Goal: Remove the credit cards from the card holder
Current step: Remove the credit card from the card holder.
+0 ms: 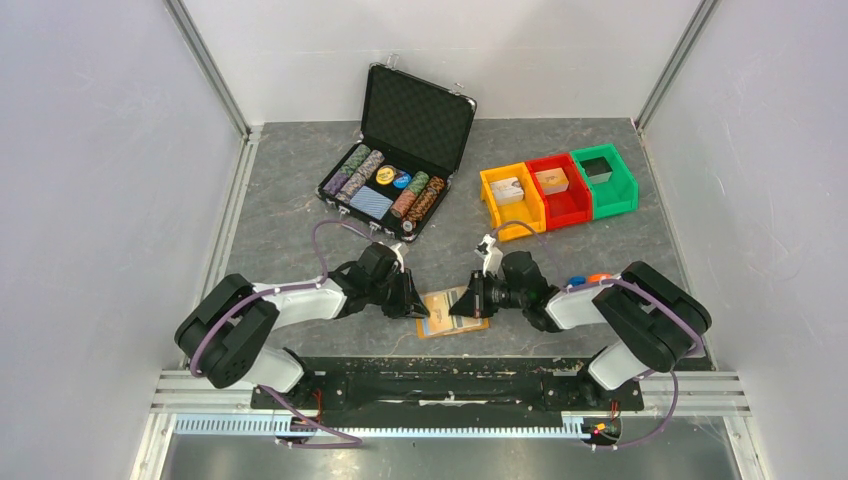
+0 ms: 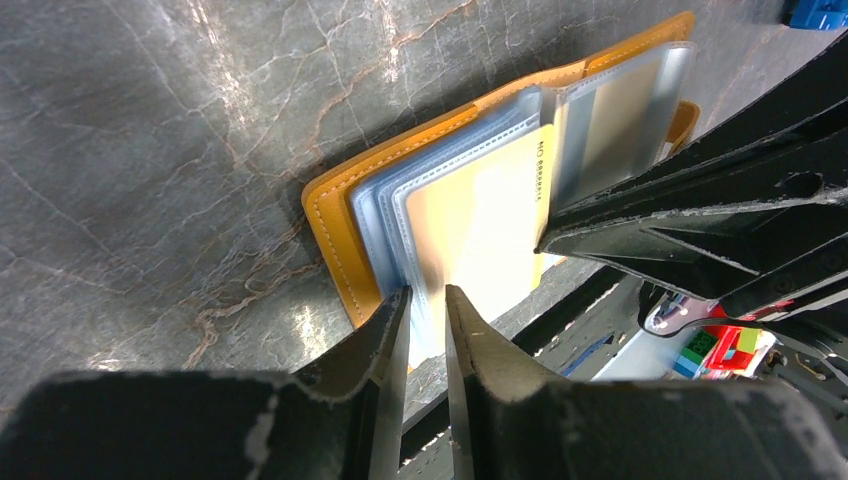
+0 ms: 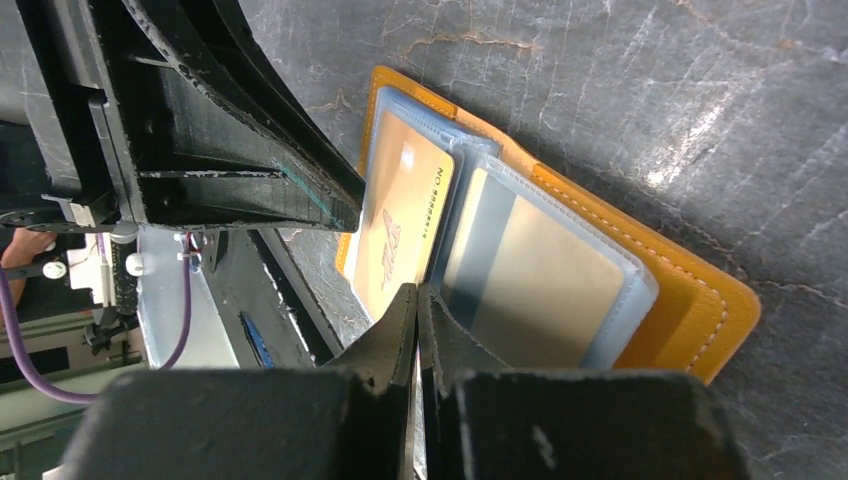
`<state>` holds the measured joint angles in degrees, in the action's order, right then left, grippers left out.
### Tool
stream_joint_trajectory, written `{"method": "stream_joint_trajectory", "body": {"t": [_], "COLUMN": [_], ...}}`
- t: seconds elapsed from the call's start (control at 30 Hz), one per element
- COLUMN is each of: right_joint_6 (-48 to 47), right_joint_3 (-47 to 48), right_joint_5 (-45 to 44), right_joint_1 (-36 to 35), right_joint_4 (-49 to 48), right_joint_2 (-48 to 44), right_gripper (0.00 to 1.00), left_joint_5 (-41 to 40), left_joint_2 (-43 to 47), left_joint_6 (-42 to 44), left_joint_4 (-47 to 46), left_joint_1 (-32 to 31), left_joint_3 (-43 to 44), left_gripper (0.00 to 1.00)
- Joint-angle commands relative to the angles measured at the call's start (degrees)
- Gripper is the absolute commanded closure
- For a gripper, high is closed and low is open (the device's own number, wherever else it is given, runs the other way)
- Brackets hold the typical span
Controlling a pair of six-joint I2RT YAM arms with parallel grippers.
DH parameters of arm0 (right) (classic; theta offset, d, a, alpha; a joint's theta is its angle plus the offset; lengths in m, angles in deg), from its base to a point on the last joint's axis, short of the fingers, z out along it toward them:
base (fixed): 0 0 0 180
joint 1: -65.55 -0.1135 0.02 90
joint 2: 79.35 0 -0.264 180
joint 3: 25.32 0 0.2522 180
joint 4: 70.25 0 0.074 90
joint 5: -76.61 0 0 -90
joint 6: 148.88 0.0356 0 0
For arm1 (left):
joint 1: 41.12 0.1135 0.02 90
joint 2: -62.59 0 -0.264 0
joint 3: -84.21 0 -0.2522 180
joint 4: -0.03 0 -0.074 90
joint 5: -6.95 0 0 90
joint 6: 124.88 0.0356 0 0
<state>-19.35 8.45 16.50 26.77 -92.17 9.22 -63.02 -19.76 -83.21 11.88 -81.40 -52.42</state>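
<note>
The orange card holder [image 1: 452, 312] lies open on the table near the front edge, between my two grippers. Its clear sleeves hold a pale beige printed card [image 3: 405, 225], also in the left wrist view [image 2: 480, 220]. A second card [image 3: 530, 280] shows blue-grey and beige through a raised sleeve. My left gripper [image 2: 427, 295] is narrowly open, its jaws astride the near edge of the sleeves. My right gripper [image 3: 417, 292] is shut, pinching a sleeve edge between the two cards. Both grippers [image 1: 418, 305] [image 1: 458, 303] nearly touch above the holder.
An open black chip case [image 1: 400, 160] with poker chips and a blue patterned deck stands at the back. Orange [image 1: 510, 195], red [image 1: 558, 187] and green [image 1: 605, 178] bins sit back right. The black front rail [image 1: 430, 370] runs just in front of the holder.
</note>
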Motion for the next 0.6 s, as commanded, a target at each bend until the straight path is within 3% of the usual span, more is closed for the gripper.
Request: {"method": "stream_joint_trajectory", "body": {"t": [0.0, 0.5, 0.57], "right_joint_6": [1.21, -1.29, -0.77], "right_joint_3": [-0.75, -1.08, -0.61], "right_joint_5": [1.78, 2.06, 2.95], "right_joint_1": [0.85, 4.58, 4.48], "right_joint_4": [-3.90, 1.58, 1.44], "right_joint_2": [-1.82, -4.83, -4.33], "right_gripper": [1.00, 1.00, 0.94], "left_joint_5": [-2.45, -2.78, -2.67], "left_joint_2": [-0.11, -0.90, -0.97], "left_joint_6": [1.31, 1.66, 1.58], "left_joint_4": [3.91, 4.24, 4.11], "left_joint_1": [-0.16, -0.16, -0.16], "left_joint_3": [-0.95, -0.78, -0.83], "left_gripper": [0.72, 0.70, 0.70]}}
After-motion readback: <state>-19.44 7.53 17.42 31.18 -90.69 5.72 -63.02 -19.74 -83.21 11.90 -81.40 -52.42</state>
